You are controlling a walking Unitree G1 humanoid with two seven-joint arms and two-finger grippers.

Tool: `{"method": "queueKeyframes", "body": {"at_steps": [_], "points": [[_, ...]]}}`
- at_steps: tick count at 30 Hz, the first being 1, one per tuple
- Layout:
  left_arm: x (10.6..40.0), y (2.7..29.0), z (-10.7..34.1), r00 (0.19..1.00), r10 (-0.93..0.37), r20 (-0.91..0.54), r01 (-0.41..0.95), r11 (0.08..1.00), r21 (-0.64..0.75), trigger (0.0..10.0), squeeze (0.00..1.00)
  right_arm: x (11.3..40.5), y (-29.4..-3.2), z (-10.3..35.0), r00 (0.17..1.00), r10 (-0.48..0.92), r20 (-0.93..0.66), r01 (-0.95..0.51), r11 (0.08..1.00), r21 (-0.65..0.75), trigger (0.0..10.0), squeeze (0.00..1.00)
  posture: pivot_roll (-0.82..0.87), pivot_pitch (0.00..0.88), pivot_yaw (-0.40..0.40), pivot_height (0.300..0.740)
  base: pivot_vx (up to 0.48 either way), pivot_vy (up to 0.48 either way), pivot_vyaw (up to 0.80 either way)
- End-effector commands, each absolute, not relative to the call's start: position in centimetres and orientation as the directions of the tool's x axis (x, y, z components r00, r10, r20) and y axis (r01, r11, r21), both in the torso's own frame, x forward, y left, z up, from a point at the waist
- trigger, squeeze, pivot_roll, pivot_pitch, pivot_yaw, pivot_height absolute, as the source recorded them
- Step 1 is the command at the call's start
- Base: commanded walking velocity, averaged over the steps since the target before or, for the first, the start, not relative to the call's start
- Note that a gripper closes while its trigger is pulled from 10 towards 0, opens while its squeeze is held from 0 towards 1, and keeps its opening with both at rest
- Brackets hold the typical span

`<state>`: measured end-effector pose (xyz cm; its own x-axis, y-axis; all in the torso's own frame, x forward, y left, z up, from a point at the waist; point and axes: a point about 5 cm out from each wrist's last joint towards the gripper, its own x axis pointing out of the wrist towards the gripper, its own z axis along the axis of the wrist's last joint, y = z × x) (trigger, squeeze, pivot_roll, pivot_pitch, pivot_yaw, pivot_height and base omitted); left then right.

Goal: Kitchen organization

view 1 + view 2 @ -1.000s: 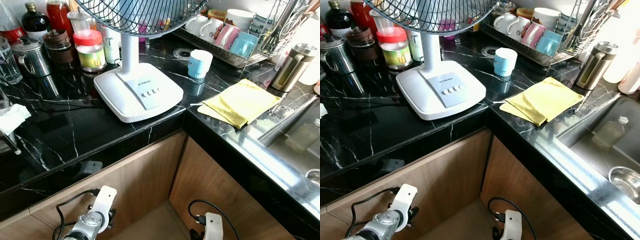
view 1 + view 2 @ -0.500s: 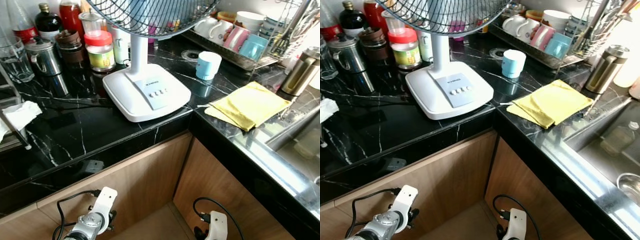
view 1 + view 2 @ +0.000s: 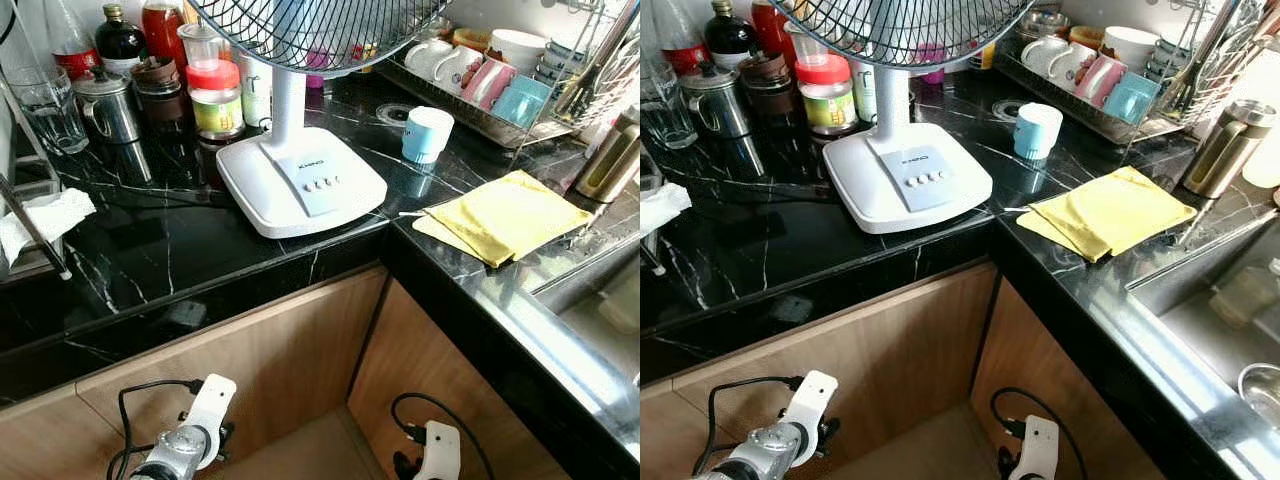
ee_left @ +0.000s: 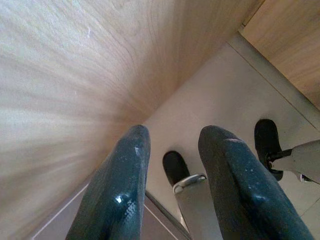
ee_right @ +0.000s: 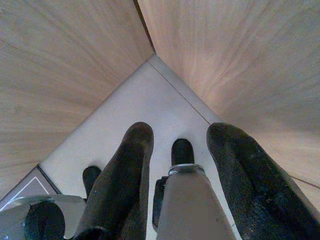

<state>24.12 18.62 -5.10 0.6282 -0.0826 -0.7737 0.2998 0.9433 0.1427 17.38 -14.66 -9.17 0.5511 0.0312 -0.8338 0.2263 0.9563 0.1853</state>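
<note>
Hanging low in front of the wooden cabinet fronts [image 3: 300, 340], both arms idle below the counter [image 3: 150, 260].

- Left claw [image 4: 172, 185]: pointing down toward the pale floor [image 4: 220, 100] beside a cabinet panel; two black fingers [image 4: 120, 185] parted with a gap between them, holding nothing.
- Right claw [image 5: 175, 180]: pointing down into the corner where two cabinet panels meet; fingers [image 5: 125, 175] likewise spread apart, empty.
- Left wrist [image 3: 190, 440] and right wrist [image 3: 438, 450]: at the bottom of the head views, each with a black cable.

Items on the black marble counter, all well above and apart from both claws:
- White desk fan [image 3: 300, 180]: base at the inner corner of the counter, grille overhead.
- Red-lidded jar [image 3: 217, 98]: just behind the fan base to the left, among bottles [image 3: 120, 40], a steel pot [image 3: 108, 105] and a clear glass [image 3: 42, 105].
- White cloth [image 3: 45, 220]: at the far left edge.
- Light blue cup [image 3: 427, 133]: to the right of the fan, upside down it seems.
- Yellow cloth [image 3: 505, 215]: folded, lying near the sink [image 3: 1230, 310].
- Dish rack [image 3: 500, 90]: behind the cup, holding mugs and bowls.
- Steel flask [image 3: 1223, 148]: upright, beside the rack.
</note>
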Motion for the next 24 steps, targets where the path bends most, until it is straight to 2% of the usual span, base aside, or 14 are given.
{"method": "queueKeyframes", "body": {"at_steps": [1,10,24], "points": [[23.95,18.66,-5.21,0.621,-0.084,-0.779,0.300,0.944,0.137,10.0,0.00,17.26,-14.85,-9.22,0.547,0.023,-0.837,0.236,0.955,0.181,10.0,0.00,0.30,0.023,-0.071,0.732,0.000,0.000,0.00],[23.77,18.54,-5.35,0.617,-0.084,-0.782,0.289,0.949,0.126,10.0,0.00,17.18,-14.70,-9.27,0.539,0.034,-0.842,0.214,0.961,0.176,10.0,0.00,0.29,0.026,-0.076,0.732,0.000,0.000,0.00],[23.75,18.20,-5.42,0.617,-0.086,-0.782,0.278,0.954,0.114,10.0,0.00,17.33,-15.03,-9.20,0.539,0.030,-0.842,0.205,0.964,0.166,10.0,0.00,0.29,0.041,-0.087,0.732,0.000,0.000,-0.57]]}}
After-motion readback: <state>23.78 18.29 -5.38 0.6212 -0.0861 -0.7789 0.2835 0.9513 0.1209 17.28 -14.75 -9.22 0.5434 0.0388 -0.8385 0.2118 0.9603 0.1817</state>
